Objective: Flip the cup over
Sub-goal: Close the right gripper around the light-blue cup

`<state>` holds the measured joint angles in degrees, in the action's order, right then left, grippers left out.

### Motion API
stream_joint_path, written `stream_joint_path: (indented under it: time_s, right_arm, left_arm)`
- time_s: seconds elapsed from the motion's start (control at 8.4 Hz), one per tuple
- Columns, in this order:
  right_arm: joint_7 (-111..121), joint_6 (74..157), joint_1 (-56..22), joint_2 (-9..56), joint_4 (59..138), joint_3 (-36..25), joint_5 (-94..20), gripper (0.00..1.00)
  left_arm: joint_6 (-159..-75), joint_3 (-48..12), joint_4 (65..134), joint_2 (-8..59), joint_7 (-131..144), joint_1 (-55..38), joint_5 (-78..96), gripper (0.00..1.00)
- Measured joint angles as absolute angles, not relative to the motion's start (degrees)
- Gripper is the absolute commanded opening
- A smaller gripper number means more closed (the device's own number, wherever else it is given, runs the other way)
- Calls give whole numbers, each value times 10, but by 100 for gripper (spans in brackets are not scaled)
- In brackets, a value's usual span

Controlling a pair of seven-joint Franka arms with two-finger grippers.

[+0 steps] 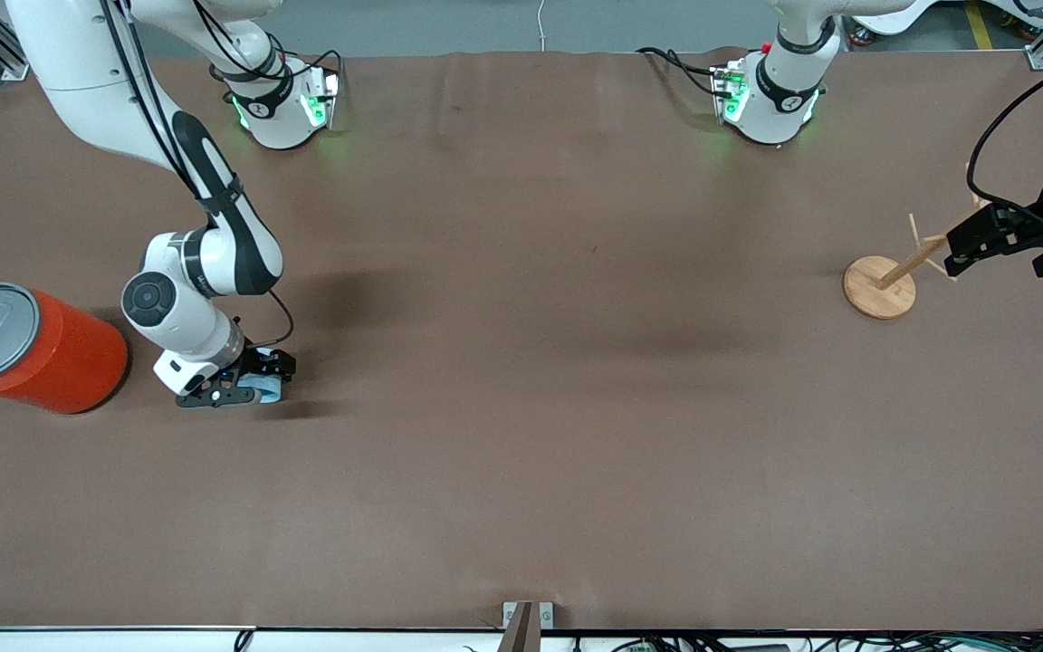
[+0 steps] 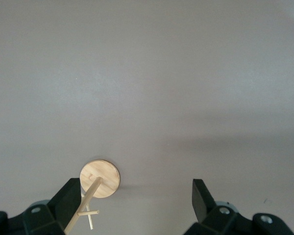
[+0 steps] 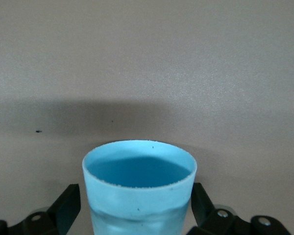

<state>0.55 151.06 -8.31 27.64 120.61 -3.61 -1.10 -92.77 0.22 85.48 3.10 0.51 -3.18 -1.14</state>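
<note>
Right end effector (image 1: 254,388) low at the worktop (image 1: 521,407), fingers set either side of the cup (image 1: 266,389), just beside the orange canister (image 1: 33,349)

Seen from the right wrist, the cup (image 3: 139,196) sits between the fingers (image 3: 68,208) with its open mouth facing toward the camera; contact looks close but a firm clamp cannot be confirmed. A good flip probably needs a snug grip on the wall, a small lift, then a slow wrist roll clear of the canister. Left end effector (image 1: 961,249) waits wide open and empty over the wooden stand (image 1: 880,286)
</note>
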Motion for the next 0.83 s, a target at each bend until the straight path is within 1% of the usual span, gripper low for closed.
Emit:
stream_joint_path:
  time_s: [0.12, 0.24, 0.36, 0.71, 0.83]
  right_arm:
    - [9, 1511, -83, 276, 1206, -36, -11, 38]
    - [16, 1511, -83, 276, 1205, -36, -11, 26]
    - [17, 1509, -83, 273, 1202, -36, -11, 25]
    - [19, 1507, -84, 276, 1192, -36, -11, 25]
    - [20, 1480, -86, 273, 1181, -34, -11, 25]
  left_arm:
    - [-928, 2, 855, 31, 5, -32, -11, 100]
    - [-928, 2, 855, 31, 5, -32, -11, 100]
    - [-928, 2, 855, 31, 5, -32, -11, 100]
    - [-928, 2, 855, 31, 5, -32, -11, 100]
    - [-928, 2, 855, 31, 5, -32, -11, 100]
